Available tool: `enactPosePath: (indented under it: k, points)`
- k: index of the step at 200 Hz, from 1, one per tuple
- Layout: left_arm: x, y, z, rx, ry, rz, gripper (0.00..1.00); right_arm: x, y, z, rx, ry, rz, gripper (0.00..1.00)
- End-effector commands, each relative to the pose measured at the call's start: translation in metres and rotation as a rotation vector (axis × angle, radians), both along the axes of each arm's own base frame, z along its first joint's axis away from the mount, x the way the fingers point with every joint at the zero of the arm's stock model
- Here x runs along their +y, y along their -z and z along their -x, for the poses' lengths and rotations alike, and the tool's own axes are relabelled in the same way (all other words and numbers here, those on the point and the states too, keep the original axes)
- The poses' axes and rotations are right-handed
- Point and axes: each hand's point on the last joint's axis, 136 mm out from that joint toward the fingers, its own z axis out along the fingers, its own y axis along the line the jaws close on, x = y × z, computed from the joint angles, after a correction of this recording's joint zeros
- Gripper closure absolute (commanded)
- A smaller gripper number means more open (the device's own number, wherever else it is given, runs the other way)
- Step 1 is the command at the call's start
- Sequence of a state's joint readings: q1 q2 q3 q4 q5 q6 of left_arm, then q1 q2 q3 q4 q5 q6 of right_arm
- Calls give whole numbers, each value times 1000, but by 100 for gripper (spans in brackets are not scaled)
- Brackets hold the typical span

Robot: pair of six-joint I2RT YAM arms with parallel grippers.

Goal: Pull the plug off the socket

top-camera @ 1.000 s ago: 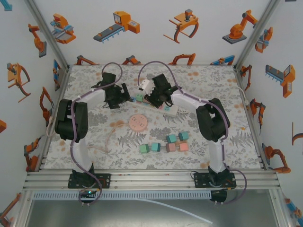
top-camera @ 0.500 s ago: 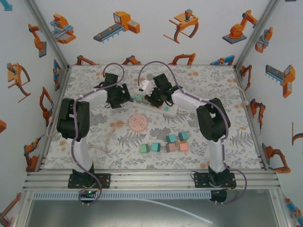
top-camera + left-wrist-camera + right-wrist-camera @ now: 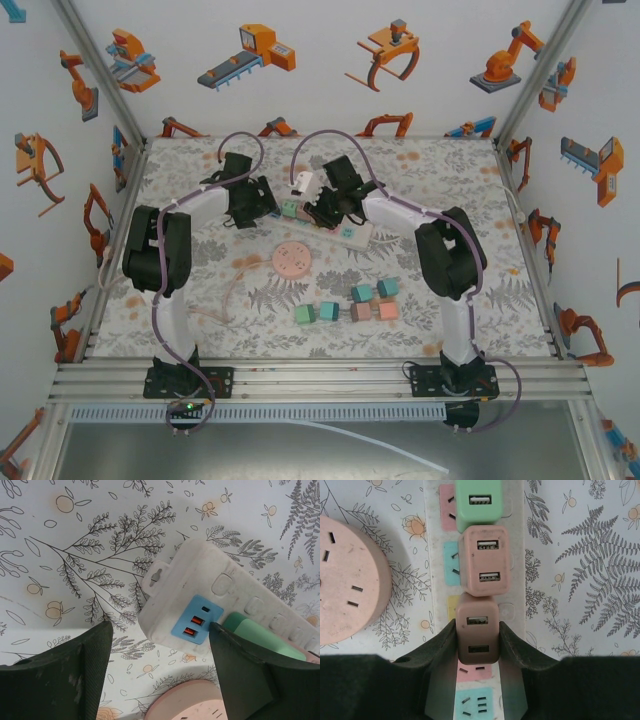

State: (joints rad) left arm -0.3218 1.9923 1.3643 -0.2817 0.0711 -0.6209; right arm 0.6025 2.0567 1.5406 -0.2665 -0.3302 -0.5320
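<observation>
Over the last second the left claw [image 3: 160,627] has edged in toward the end of the power strip [image 3: 345,232], and that end has slid slightly toward it. Nearest the arm bases on the bench [image 3: 440,165] lies a cluster of loose plugs [image 3: 350,300], well apart from the work. Just beyond them sits the round socket [image 3: 292,258], near the strip. Further back, the right claw [image 3: 477,626] is clenched on the brown plug [image 3: 478,639], one finger on each flank. That plug appears seated in the strip, touching the pink plug [image 3: 485,560] beyond it, with the green plug [image 3: 479,500] farther along. The left claw is released. Its fingers [image 3: 75,670] straddle the strip's end by the blue panel [image 3: 196,619], and I cannot tell whether either pad touches the casing. To do this step well, the strip likely needs pinning first: the left claw should close on the bare end of the casing, clear of the green plug. Then the right claw should draw the brown plug straight out along its prongs rather than rocking it sideways into its pink neighbour. Without that hold, the whole strip probably lifts with the plug, and the plug's smooth sides may let the grip slip.
</observation>
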Motion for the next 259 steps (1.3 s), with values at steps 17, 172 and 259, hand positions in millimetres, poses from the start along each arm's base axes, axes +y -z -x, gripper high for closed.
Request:
enactPosePath:
  k: [17, 172, 259]
  points:
    - [27, 45, 28, 158, -54, -140, 39, 11, -67, -6, -113, -19, -113, 81]
    - [9, -43, 9, -81, 28, -40, 33, -23, -184, 5, -134, 326, -488, 87]
    - [-69, -201, 66, -607, 665, 187, 25, -84, -178, 65, 327, 752, -890, 89]
